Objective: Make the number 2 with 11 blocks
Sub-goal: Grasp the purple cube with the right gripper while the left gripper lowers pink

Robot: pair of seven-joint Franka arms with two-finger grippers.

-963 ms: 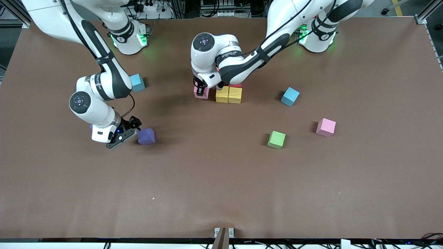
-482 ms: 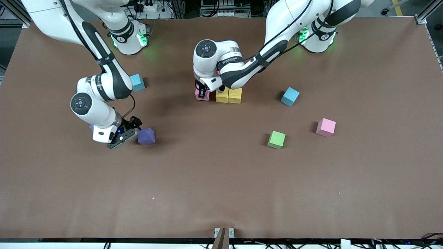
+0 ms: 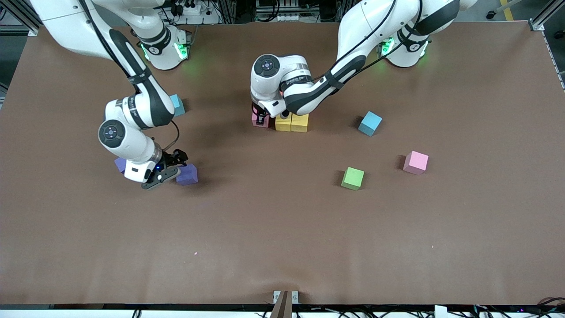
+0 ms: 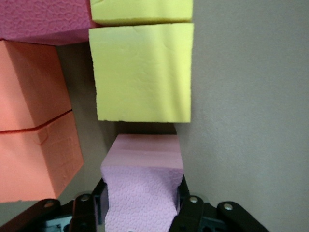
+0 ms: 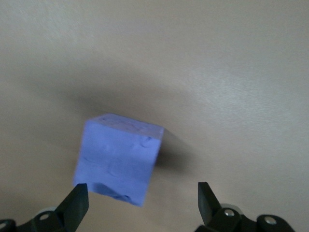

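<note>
Since a second ago the left gripper (image 3: 261,119) has lowered its pink block (image 3: 257,119) toward the tabletop, and the right gripper (image 3: 170,170) has slid closer to the purple block (image 3: 187,174).

The partial number 2 sits near the middle of the base edge. Two yellow blocks (image 3: 291,122) lie side by side, their row running along the table's length. In the left wrist view two orange blocks (image 4: 34,140) and a red block (image 4: 46,19) adjoin them.

Clamped on the pink block (image 4: 143,186), the left gripper's fingers (image 4: 186,205) press its sides; the block sits just beside the yellow pair, toward the right arm's end.

With jaws spread wide, the right gripper (image 5: 140,200) hangs over the purple block (image 5: 118,159), which lies skewed to the fingers (image 5: 77,205), holding nothing. A second purple block (image 3: 120,164) peeks out beside that wrist.

A green block (image 3: 353,178) and another pink block (image 3: 415,162) lie loose toward the left arm's end.
</note>
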